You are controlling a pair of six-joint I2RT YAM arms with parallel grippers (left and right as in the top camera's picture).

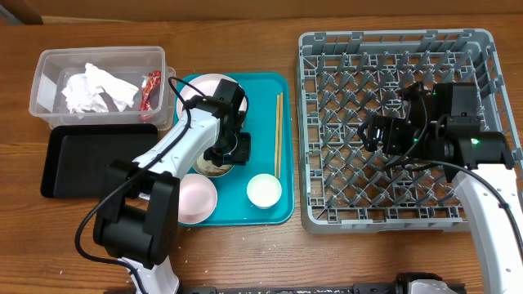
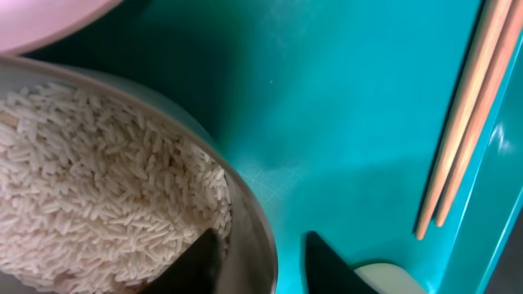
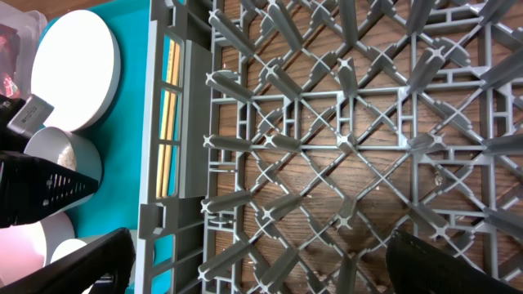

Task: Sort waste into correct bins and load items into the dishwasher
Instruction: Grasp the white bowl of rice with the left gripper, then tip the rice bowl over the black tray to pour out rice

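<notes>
Table (image 1: 245, 261): brown wood, visible grain, low sheen.
Dish rack (image 3: 176, 122): grey moulded plastic, matt.
Teal tray (image 2: 343, 98): smooth plastic, glossy, finely scratched.
Chopsticks (image 2: 466, 122): pale bare wood, matt.
Bowl (image 2: 249, 237): smooth grey rim with a satin sheen; material unclear.
Rice (image 2: 98, 180): white grains, matt.
Pink plate (image 1: 196, 200): smooth, slight gloss.
Clear tub (image 1: 49, 106): translucent plastic.
Black tray (image 1: 82, 163): smooth, dark plastic.
Tissue (image 1: 94, 90): white crumpled paper.
Foil wrapper (image 1: 149, 88): red, shiny.

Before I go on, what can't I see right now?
Bowl: overhead, the left gripper covers it; left wrist crops it at left and bottom edges.
Left fingers, hold on its rim: tips blurred near the left wrist view's bottom edge.
Red wrapper in the tub: too small overhead for detail.
</notes>
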